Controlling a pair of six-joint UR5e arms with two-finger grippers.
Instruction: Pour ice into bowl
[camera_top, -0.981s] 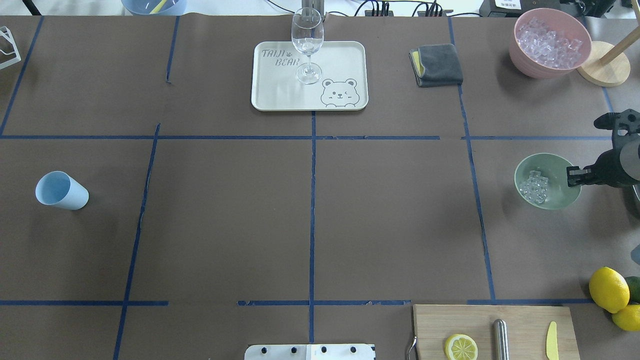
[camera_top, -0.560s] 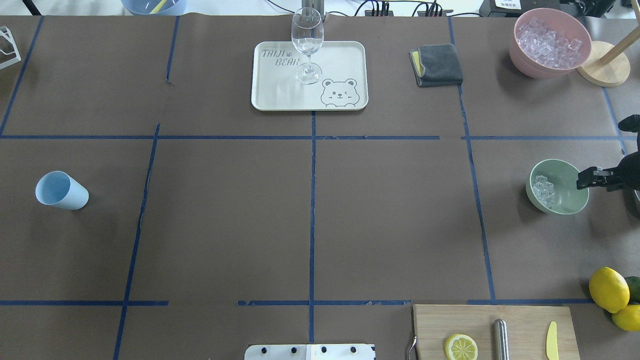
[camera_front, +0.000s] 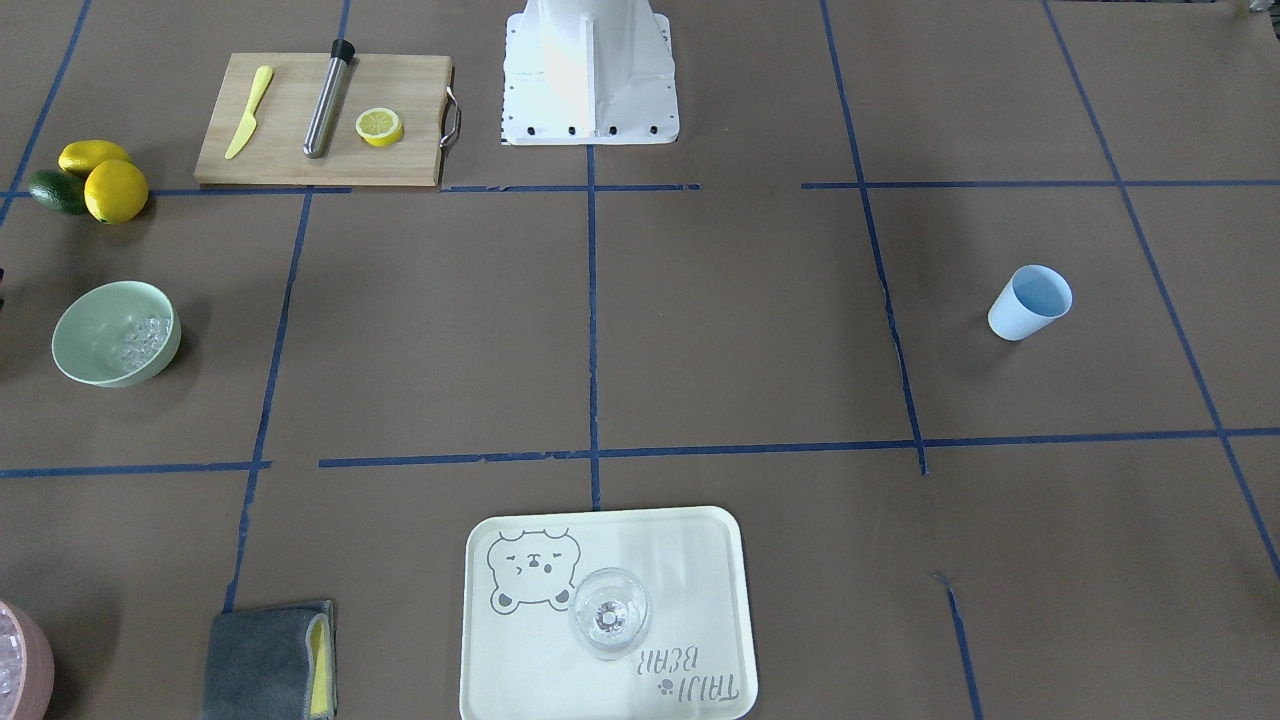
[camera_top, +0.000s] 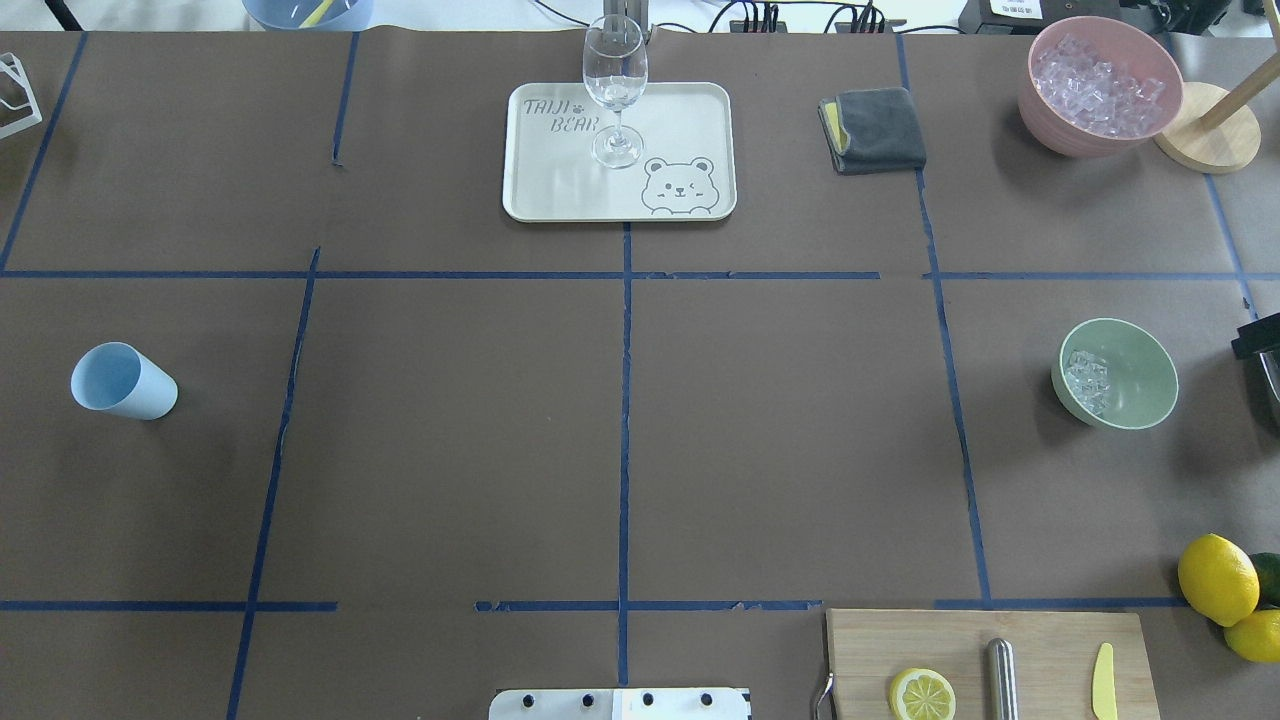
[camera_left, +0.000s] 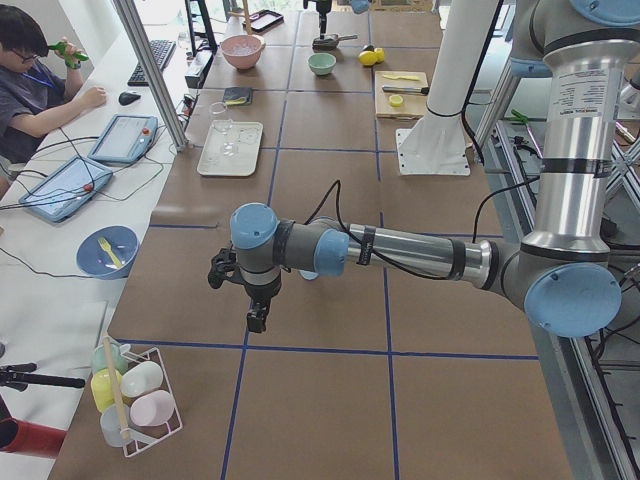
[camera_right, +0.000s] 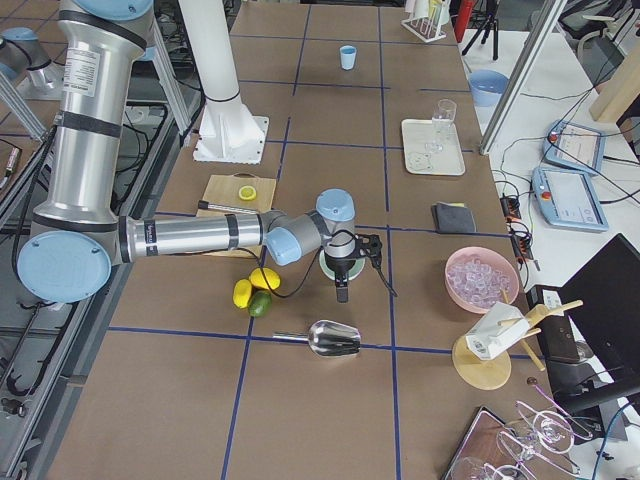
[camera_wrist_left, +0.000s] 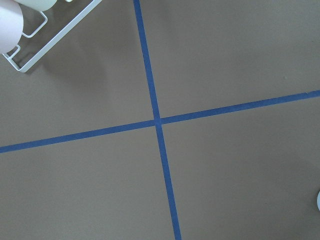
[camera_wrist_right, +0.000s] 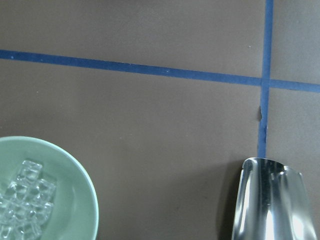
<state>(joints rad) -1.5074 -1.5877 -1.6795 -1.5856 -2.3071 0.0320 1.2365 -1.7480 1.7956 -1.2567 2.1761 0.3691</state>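
Nearest the robot, the right pincer (camera_right: 342, 292) had pulled back off the round pale mint-green bowl (camera_top: 1142, 368). A second earlier its fingers were at the bowl's right rim in the overhead view; now only a dark sliver of it showed at that view's right edge. Its jaws were wide apart. The bowl had shifted slightly rightward while the pincer was on it, then stayed put. It stood upright and free on the bench (camera_top: 780, 430), with nothing touching it. The small heap of clear glassy ice cubes (camera_top: 1085, 379) lay inside, against the bowl's left wall, and no cubes showed on the bench around it. Judged from that, the ice was already in and the bowl set down and released, so the task looked done or all but done. The shiny steel scoop (camera_wrist_right: 270, 202) lay on the bench just beside the bowl, held by nothing. The left pincer (camera_left: 256, 320) hung over bare bench at the far left end, well apart from the bowl, and its jaws were open. Farther out, the cream rectangular plastic tray (camera_top: 560, 190) read "TAIJI BEAR", with a paw mark and a winking bear face, and the clear stemmed wine glass (camera_top: 614, 80) stood on it. The pink round bowl (camera_top: 1045, 112) at the far right corner held more cubes. The small print on the arm was too small to read.
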